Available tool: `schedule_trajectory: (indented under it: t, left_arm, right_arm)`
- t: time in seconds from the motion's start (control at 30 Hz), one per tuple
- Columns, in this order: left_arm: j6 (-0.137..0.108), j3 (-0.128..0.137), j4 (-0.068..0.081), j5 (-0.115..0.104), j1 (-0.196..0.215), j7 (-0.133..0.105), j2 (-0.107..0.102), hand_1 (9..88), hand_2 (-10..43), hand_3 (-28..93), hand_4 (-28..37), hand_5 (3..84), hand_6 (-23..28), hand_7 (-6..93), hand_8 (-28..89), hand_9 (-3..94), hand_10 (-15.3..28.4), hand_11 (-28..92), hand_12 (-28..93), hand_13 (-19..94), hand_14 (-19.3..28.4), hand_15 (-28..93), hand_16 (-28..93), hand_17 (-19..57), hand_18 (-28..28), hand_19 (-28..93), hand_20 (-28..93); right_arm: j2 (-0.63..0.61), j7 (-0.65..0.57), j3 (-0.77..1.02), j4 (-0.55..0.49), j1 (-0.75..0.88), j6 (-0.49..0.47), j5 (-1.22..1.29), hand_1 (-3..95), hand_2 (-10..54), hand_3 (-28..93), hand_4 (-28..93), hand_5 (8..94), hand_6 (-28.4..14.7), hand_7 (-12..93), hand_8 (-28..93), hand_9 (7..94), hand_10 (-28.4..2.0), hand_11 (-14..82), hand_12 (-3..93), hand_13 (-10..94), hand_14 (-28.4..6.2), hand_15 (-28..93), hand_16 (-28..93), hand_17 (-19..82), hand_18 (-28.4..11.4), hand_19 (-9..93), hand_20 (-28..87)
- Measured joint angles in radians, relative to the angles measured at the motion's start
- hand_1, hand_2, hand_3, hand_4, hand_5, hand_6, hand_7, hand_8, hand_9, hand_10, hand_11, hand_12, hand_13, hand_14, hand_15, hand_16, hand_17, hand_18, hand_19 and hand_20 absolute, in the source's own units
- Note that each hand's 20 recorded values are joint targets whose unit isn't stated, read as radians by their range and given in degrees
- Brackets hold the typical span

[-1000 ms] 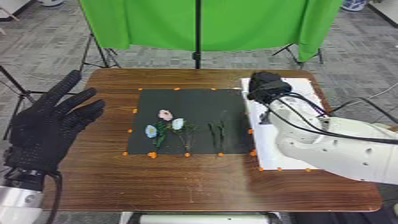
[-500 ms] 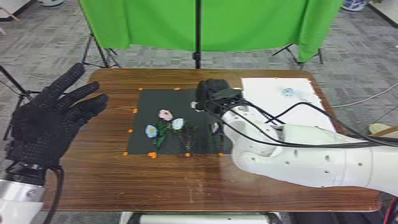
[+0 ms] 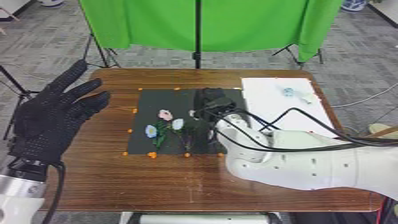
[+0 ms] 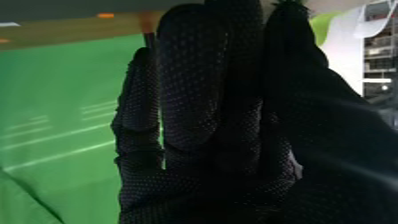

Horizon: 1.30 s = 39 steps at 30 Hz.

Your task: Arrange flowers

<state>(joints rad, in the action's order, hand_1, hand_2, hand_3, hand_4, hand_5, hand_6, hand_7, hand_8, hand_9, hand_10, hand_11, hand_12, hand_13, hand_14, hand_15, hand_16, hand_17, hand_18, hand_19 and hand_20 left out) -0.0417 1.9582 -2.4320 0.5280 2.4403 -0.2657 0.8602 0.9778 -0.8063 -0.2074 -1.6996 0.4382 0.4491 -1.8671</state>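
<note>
My right hand (image 3: 214, 104) is over the right part of the black mat (image 3: 147, 102), a pale bit (image 3: 193, 114) at its left side. In the right wrist view, the fingers and thumb of my right hand (image 4: 200, 100) are together, a pale bit showing between them. Left of it on the mat are a pink flower (image 3: 165, 115), a pale blue flower (image 3: 151, 131) and a white flower (image 3: 178, 124) with green stems. The arm partly covers the mat's right side. My left hand (image 3: 44, 122) is open beyond the table's left edge.
A white board (image 3: 275, 95) on the table's right side carries a light blue flower (image 3: 288, 92). Orange markers (image 3: 153, 155) edge the mat. Behind the brown table (image 3: 160, 185) hang a green cloth (image 3: 249, 30) and a black pole (image 3: 198, 35).
My right hand has moved left from above the white board to the black mat, then slightly nearer the robot. The left hand has shifted slightly right.
</note>
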Motion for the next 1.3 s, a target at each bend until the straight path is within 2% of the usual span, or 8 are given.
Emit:
schedule_trajectory:
  t: [0.27,0.57,0.73,0.83,0.93,1.3]
  left_arm:
    - [0.004,-0.003,0.007,0.000,-0.017,0.001,-0.007,21.9,6.5,75,-27.2,26.2,4.8,15.8,-11,23.9,17.9,20,12,17,26.8,48,-7,-10.6,24.4,53,34]
    - [0.006,-0.004,0.007,0.000,-0.020,0.001,-0.008,21.9,6.4,75,-26.9,26.2,4.8,15.8,-11,23.9,17.9,20,12,17,26.8,48,-7,-10.6,24.4,53,34]
    - [0.006,-0.004,0.007,0.000,-0.018,0.001,-0.008,22.0,6.5,75,-26.9,26.2,4.7,15.8,-11,23.9,17.9,20,12,17,26.8,48,-7,-10.6,24.4,53,34]
    - [0.006,-0.003,0.007,0.000,-0.017,0.001,-0.007,22.1,6.5,75,-26.8,26.1,4.7,15.9,-11,23.8,17.9,20,12,17,26.9,48,-7,-10.6,24.4,53,34]
    - [0.006,-0.003,0.007,0.000,-0.017,0.004,-0.006,22.1,6.5,75,-26.7,26.2,4.8,15.8,-11,23.8,17.8,20,12,17,26.9,48,-7,-10.6,24.4,53,34]
    - [0.006,-0.003,0.007,0.000,-0.019,0.024,0.005,22.1,6.4,75,-26.6,26.2,4.8,15.9,-11,23.9,17.9,20,12,17,26.7,48,-7,-10.6,24.4,53,34]
  right_arm:
    - [0.037,-0.010,-0.037,0.014,-0.022,-0.002,0.008,53.4,-9.5,65,-28,83.3,5.7,19,1,93.2,-4.8,8.4,30.4,82,-2.2,56,22,27,-15.5,78,26]
    - [0.059,-0.015,-0.053,0.014,-0.028,-0.035,0.007,50.4,-9.5,65,-28,77.8,3.6,19,-1,89.3,-6.3,14.7,28.9,79,-3.1,60,21,26,-16.5,78,27]
    - [0.059,-0.016,-0.052,0.012,-0.026,-0.058,0.006,45.3,-9.5,70,-28,73.7,3.3,19,-3,86.1,-7.2,20.4,24.2,77,-3.7,61,20,26,-17.3,78,27]
    - [0.058,-0.017,-0.049,0.007,-0.023,-0.068,0.006,41.8,-9.5,74,-28,70.7,3.4,18,-10,84.0,-8.1,24.3,20.5,76,-4.1,62,20,26,-17.9,78,27]
    - [0.057,-0.022,-0.049,0.001,-0.022,-0.073,0.006,40.7,-9.5,74,-28,68.7,2.9,17,-13,82.6,-8.7,26.2,18.4,76,-4.4,62,19,26,-18.4,78,27]
    - [0.048,-0.030,-0.023,-0.019,-0.008,-0.098,0.006,39.5,-9.5,74,-28,67.4,2.3,17,-13,82.3,-9.0,27.4,16.9,75,-5.2,64,18,26,-19.5,78,27]
